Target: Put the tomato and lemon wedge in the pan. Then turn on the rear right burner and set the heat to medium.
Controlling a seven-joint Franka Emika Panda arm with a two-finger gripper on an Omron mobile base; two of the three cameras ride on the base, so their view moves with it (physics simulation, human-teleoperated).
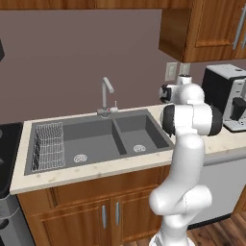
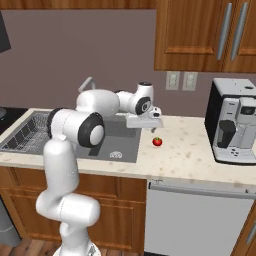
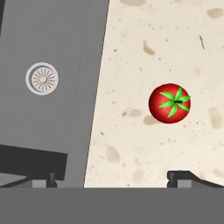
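The gripper (image 3: 113,177) hangs with its jaws wide apart and empty over the sink edge, and the tomato (image 3: 169,103) sits on the counter (image 3: 144,144) ahead, off toward the right-hand tip, probably needing a sideways shift first.

tomato (image 3: 169,103): glossy red, bright green star-shaped calyx. counter (image 3: 144,52): cream, speckled with tan flecks. sink (image 1: 96,139): flat dark grey, pale ringed drain. cabinets (image 2: 200,35): warm brown wood. coffee machine (image 2: 235,125): black and silver. wall (image 1: 72,57): dull mauve-brown.
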